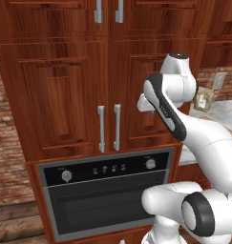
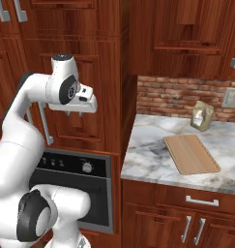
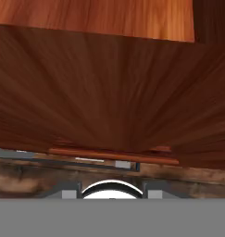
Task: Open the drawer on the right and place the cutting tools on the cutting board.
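The drawer sits shut under the marble counter at the right, its short silver bar handle facing out. The cutting board lies bare on that counter. The cutting tools are hidden. My gripper hangs well to the left of the counter, in front of the tall cabinet doors and above the oven, pointing downward. Its two short fingers stand apart with nothing between them. From the left base view the hand shows beside the cabinet's vertical handles. The hand view looks along the reddish cabinet face.
A built-in oven with a knob panel fills the space below the tall cabinet doors. A small tan bag stands at the back of the counter against the brick wall. Lower cabinet doors lie under the drawer.
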### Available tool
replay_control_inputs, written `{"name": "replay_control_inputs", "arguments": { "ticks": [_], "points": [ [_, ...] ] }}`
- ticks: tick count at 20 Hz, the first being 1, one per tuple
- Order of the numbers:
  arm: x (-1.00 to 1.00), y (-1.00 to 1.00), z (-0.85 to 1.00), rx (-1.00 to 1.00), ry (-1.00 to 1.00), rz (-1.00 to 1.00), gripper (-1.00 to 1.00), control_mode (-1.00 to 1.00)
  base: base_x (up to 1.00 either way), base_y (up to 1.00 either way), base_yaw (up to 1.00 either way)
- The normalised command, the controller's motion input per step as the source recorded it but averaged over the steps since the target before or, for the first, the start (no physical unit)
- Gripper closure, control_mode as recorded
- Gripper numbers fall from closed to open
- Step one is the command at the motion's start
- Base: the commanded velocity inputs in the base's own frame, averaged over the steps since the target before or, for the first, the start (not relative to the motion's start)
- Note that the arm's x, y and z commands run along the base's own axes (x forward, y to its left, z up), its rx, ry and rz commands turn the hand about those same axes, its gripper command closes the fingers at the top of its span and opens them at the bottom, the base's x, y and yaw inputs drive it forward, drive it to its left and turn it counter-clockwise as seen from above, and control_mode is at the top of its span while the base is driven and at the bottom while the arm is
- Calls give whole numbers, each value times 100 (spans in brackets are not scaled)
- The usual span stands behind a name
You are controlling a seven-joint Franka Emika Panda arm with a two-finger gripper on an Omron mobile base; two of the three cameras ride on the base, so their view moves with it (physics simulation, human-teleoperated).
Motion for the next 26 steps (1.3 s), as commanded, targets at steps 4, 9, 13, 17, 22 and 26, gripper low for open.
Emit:
{"name": "replay_control_inputs", "arguments": {
  "ticks": [4, 9, 13, 17, 22, 26],
  "points": [
    [-17, -23, -1, 8, 0, -5, -100, -100, 0, 0, 0],
    [-49, -65, -11, 20, -4, -16, -100, -100, 0, 0, 0],
    [-67, -90, -38, 21, -2, -23, -100, -100, 0, 0, 0],
    [-79, -100, -45, 27, -1, -27, -100, -100, 0, 0, 0],
    [-78, -100, -42, 29, -4, -28, -100, -100, 0, 0, 0],
    [-58, -100, -45, 28, -3, -33, -100, -100, 0, 0, 0]
  ]
}}
